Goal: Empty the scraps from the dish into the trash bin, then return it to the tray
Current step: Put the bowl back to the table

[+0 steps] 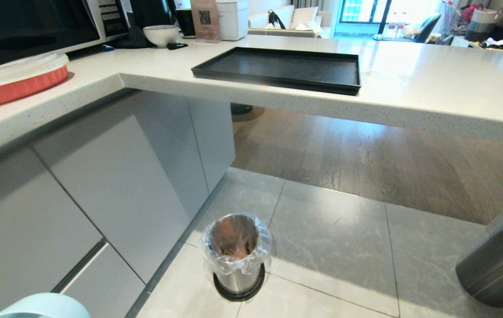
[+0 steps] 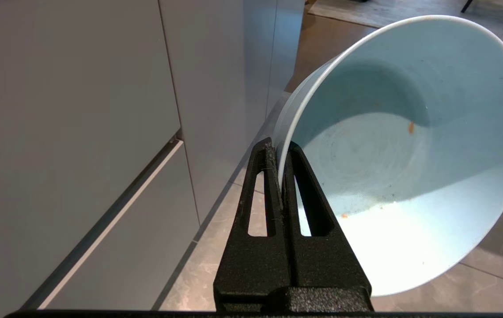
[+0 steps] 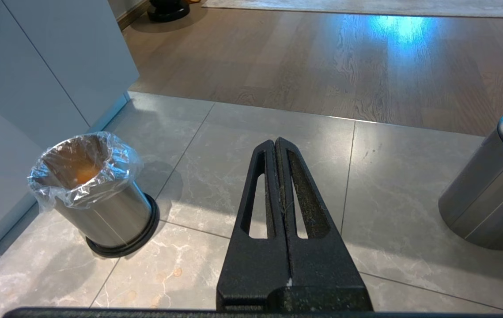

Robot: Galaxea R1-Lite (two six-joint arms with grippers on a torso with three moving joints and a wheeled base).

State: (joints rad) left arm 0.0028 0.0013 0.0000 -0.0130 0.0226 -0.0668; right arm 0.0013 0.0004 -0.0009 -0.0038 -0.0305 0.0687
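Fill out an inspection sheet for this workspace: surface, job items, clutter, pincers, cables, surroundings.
Surface: pale stone counter above a grey tiled floor.
Job's things: dish tilted on its side, only tiny orange specks inside; trash bin upright on the floor beside the cabinets, bag-lined, orange scraps inside; tray bare, at the counter's front edge.
Clutter: red container with clear lid, white bowl, microwave, all on the counter.
Pincers: left pincer shut on the dish's rim; right pincer shut, holding nothing, above the floor.
Cables: nothing seen.
Surroundings: grey cabinets, steel cylinder bin, wood floor beyond the tiles.
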